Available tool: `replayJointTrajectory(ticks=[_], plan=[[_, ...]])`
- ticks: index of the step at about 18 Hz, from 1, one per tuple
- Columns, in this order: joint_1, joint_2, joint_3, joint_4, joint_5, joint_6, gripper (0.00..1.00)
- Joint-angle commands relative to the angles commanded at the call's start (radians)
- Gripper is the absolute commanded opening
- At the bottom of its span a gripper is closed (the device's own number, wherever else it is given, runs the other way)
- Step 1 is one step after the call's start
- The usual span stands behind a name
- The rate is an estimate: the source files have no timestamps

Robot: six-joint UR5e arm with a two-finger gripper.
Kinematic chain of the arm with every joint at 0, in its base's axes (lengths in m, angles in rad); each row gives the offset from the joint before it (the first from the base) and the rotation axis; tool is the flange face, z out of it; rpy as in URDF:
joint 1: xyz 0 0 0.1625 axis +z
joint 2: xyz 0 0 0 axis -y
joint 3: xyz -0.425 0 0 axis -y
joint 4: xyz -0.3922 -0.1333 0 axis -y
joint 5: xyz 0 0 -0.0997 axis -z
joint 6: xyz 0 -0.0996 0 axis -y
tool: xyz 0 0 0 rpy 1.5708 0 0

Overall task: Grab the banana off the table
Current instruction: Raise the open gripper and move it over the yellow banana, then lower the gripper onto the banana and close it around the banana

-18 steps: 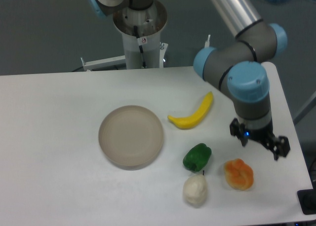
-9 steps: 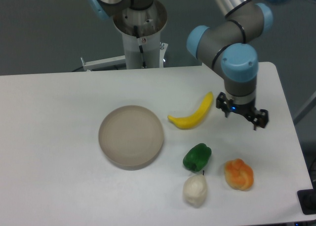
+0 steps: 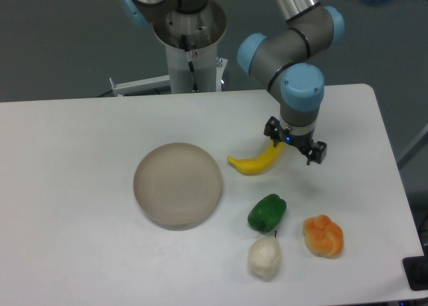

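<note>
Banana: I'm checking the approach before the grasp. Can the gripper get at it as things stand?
Probably yes. The gripper hangs over the banana's upper end, nothing lies on the fruit, and the dish and green pepper sit apart from it.

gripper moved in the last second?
Yes. The gripper went from beside the orange fruit up and left, now over the banana tip; the dish stayed put.

We see the gripper [image 3: 295, 141] open-fingered over the upper end of the banana [image 3: 257, 161], which lies flat on the table [image 3: 80, 186]. Right of the round dish [image 3: 178, 184]: banana, green pepper [image 3: 267, 212], white piece [image 3: 264, 257], orange fruit [image 3: 324, 236].
</note>
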Motion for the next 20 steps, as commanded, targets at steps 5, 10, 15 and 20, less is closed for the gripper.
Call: replayJointTrajectory(ticks=[5,10,15,20], plan=[[0.02,0.0,-0.048,0.051,-0.008,0.003,1.0],[0.021,-0.002,-0.055,0.08,-0.011,0.012,1.0],[0.021,-0.003,-0.06,0.084,-0.011,0.011,1.0],[0.025,-0.011,-0.055,0.086,-0.011,0.012,1.0]])
